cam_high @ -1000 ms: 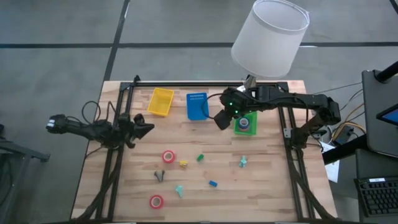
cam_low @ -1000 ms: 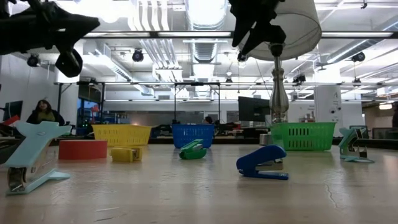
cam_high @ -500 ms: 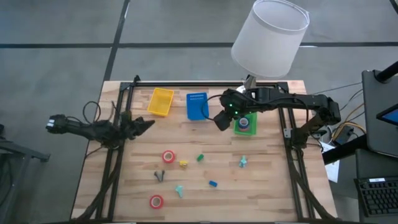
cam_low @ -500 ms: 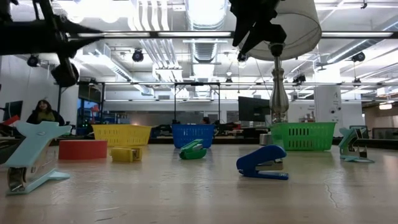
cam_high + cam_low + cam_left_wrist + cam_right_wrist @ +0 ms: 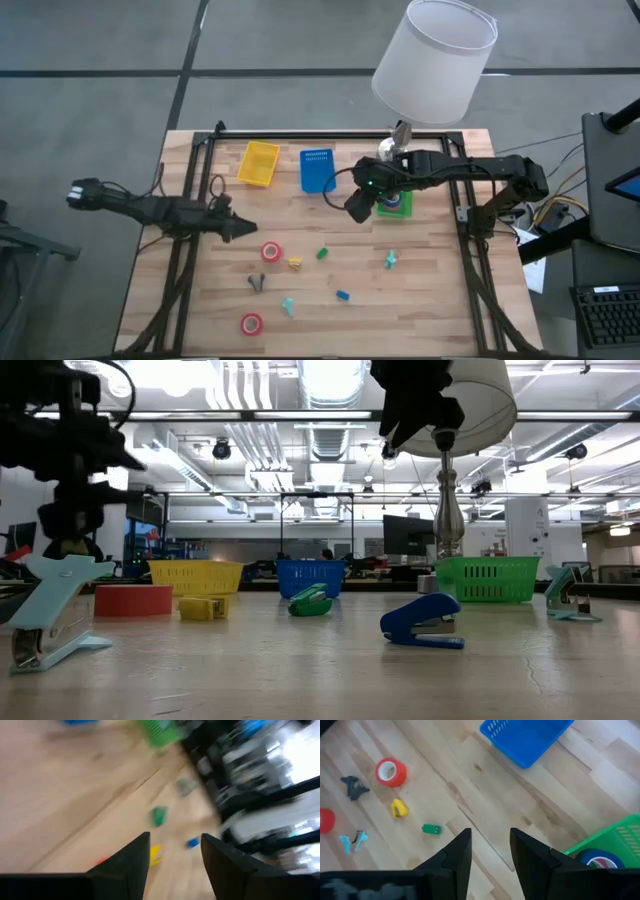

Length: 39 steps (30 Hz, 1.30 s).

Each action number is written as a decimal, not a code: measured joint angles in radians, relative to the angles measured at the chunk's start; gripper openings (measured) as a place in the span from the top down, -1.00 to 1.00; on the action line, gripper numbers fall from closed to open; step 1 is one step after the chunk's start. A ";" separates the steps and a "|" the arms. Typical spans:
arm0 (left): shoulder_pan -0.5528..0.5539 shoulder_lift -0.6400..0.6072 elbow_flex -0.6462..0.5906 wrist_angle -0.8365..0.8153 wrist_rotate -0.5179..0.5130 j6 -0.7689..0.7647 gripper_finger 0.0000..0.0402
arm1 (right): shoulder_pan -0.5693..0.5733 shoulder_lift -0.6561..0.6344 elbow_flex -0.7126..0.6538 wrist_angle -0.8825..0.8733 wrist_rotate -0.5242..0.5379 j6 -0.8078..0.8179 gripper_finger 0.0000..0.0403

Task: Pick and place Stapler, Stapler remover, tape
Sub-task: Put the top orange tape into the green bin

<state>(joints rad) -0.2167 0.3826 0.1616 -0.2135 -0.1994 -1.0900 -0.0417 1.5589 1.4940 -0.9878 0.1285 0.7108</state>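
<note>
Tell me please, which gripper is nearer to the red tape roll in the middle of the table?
Left. The left gripper hovers just beside the red tape roll, toward the table's left edge. The right gripper is farther away, near the green basket.

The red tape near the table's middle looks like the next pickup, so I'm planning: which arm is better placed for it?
Left. The left gripper, open and empty, sits just beside the red tape. The right gripper is farther off, by the green basket.
</note>
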 joint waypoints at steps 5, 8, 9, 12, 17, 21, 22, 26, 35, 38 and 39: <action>0.001 0.126 0.088 -0.108 0.007 0.033 0.08 | 0.000 0.000 -0.024 0.003 0.006 0.032 0.34; 0.000 0.209 0.132 -0.066 0.042 0.147 0.09 | 0.001 0.000 -0.036 0.005 0.005 0.049 0.34; -0.001 0.237 0.154 -0.059 0.048 0.169 0.09 | 0.001 0.000 -0.038 0.004 0.005 0.052 0.34; 0.001 0.330 0.211 -0.143 0.052 0.222 0.09 | 0.003 0.000 -0.038 0.004 0.005 0.053 0.37; 0.002 0.497 0.235 -0.154 0.055 0.242 0.08 | 0.005 0.000 -0.038 0.009 0.004 0.052 0.40; 0.002 0.590 0.236 0.004 0.098 0.259 0.09 | 0.005 0.000 -0.038 0.009 0.005 0.063 0.43; 0.002 0.613 0.237 0.023 0.103 0.271 0.09 | 0.005 0.000 -0.038 0.010 0.005 0.067 0.44; 0.002 0.706 0.237 0.015 0.105 0.278 0.09 | 0.005 0.000 -0.038 0.018 0.004 0.073 0.46; 0.007 0.836 0.238 0.068 0.129 0.276 0.15 | 0.016 0.000 -0.038 0.048 0.003 0.095 0.53; 0.007 0.863 0.238 0.109 0.146 0.281 0.29 | 0.020 0.000 -0.038 0.069 0.001 0.108 0.55; 0.007 0.869 0.238 0.128 0.147 0.281 0.36 | 0.023 0.000 -0.038 0.075 0.000 0.125 0.56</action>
<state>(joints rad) -0.2092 1.2514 0.3993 -0.0855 -0.0522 -0.8090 -0.0191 1.5589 1.4563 -0.9129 0.1287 0.8360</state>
